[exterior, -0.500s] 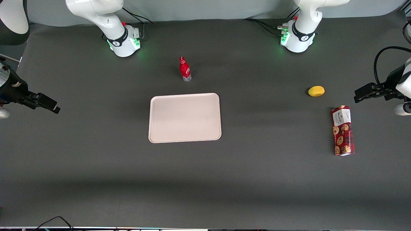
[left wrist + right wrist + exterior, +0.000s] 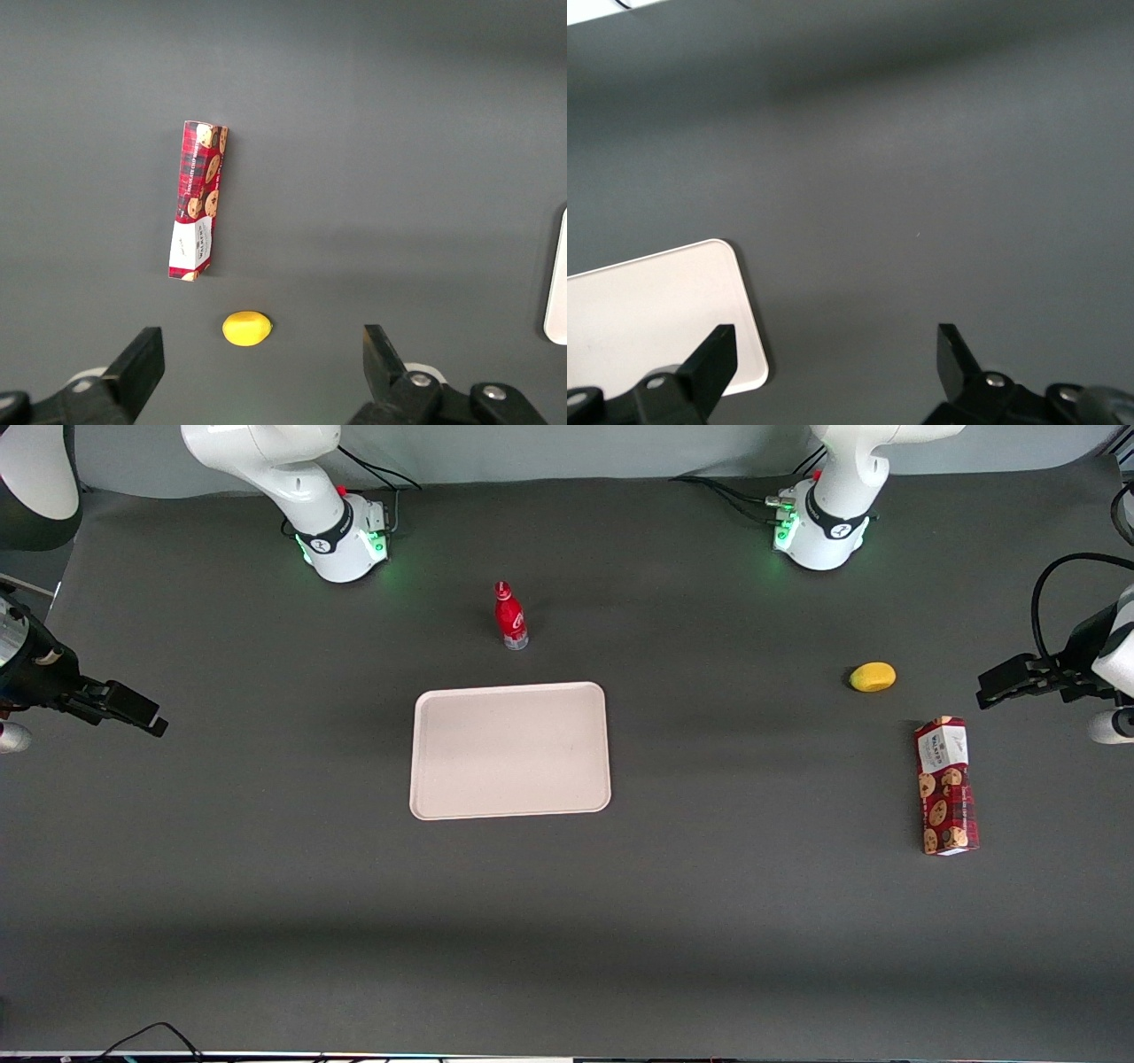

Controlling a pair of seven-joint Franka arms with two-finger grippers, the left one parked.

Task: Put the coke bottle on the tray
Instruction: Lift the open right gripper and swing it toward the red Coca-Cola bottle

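The coke bottle (image 2: 509, 616) stands upright on the dark bench (image 2: 709, 921), red cap up and its clear base resting on the surface. It sits farther from the front camera than the tray (image 2: 510, 749), a little apart from the tray's rim and not touching it. The tray lies flat near the middle of the bench, pale pinkish-white, with nothing on it.

The working arm's tool (image 2: 124, 710) hangs above the bench out at its own end, well apart from both the bottle and the tray. Its two black fingers (image 2: 713, 359) are spread wide with only bare bench between them, so it is released and carrying nothing. In the right wrist view a rounded corner of the tray (image 2: 664, 310) shows just past one fingertip.

Toward the parked arm's end of the bench lies a small yellow lemon-like fruit (image 2: 873, 677), and near it, closer to the front camera, a long red cookie box (image 2: 946, 786) lies flat with its white end pointing toward the fruit. The two are close but not touching.
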